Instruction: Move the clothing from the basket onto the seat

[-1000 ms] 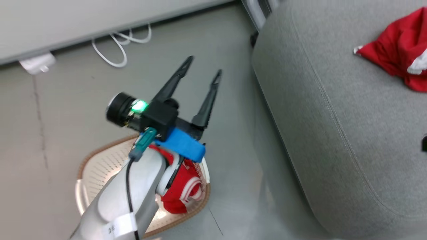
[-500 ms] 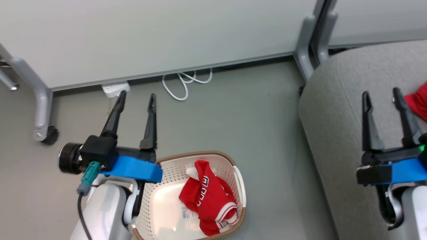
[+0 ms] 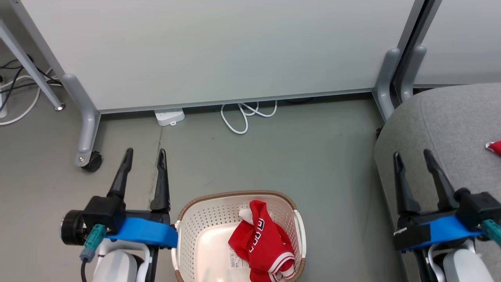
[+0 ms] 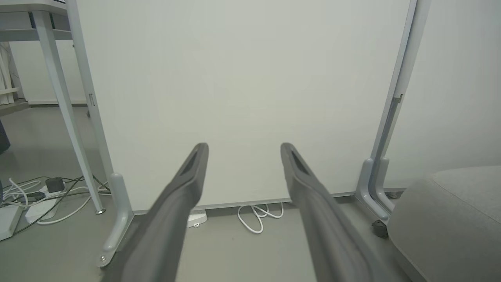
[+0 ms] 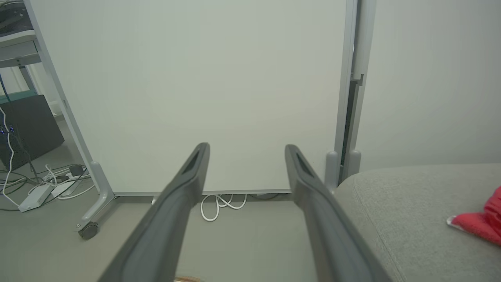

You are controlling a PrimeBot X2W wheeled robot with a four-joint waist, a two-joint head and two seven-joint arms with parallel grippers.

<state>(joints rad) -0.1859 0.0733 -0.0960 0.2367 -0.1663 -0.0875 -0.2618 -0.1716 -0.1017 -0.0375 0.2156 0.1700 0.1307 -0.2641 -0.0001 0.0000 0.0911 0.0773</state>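
Spread and empty, left gripper (image 3: 145,150) and right gripper (image 3: 411,152) flank the basket (image 3: 235,193) at nine and three o'clock, white cable (image 3: 242,117) at twelve; the view has swung since.

Nothing really readable here. The clothing (image 3: 263,241) has blocky black-and-white characters, too crumpled to make out. The barcode sticker (image 3: 234,259) on the basket (image 3: 203,211) floor, between the two sets of jaws, is too small.
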